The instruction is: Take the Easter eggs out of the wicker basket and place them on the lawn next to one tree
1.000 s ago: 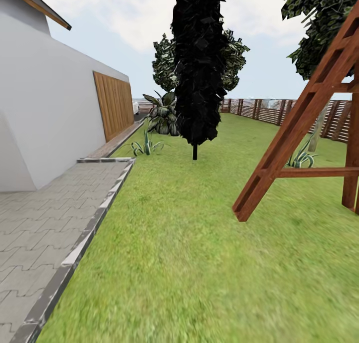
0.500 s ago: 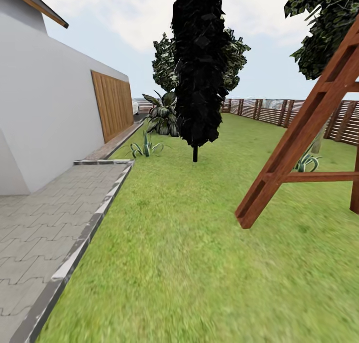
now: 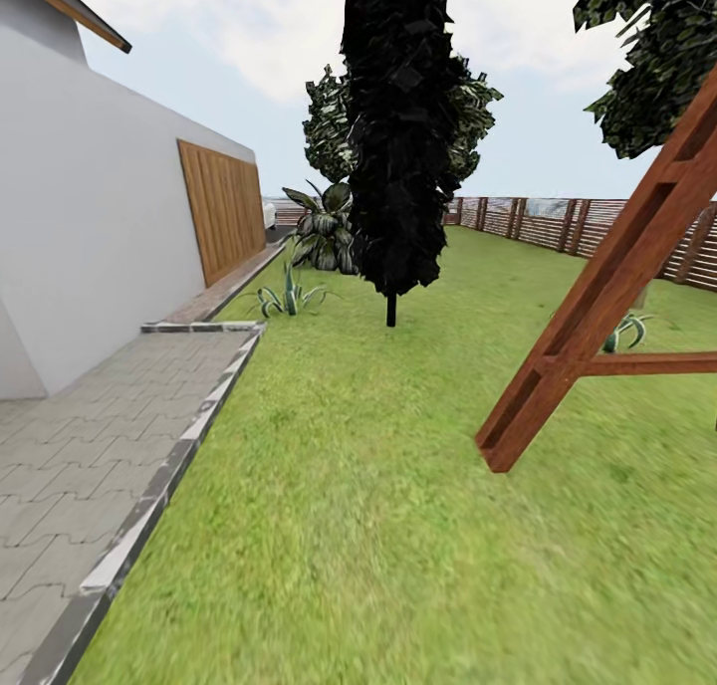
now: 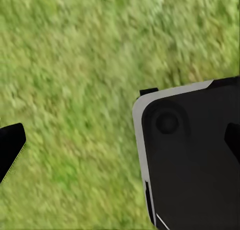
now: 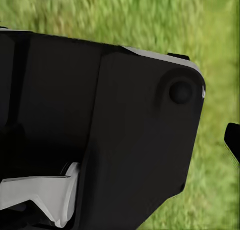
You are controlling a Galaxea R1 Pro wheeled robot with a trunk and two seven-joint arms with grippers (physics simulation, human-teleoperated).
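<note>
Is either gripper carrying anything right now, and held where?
No, neither is. Both wrist views show dark robot bodywork over the lawn; no egg is visible.

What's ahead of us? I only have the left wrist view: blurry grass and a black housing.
Observer: In the head view, the mottled green lawn runs ahead to a tall, almost black bushy tree on a thin trunk.
Operator: Anything on the right?
Observer: A slanted reddish-brown wooden beam frame has its foot planted on the grass there.
Operator: And on the left?
Observer: A grey paved path with a stone kerb borders the grass, running along a white house wall.
</note>
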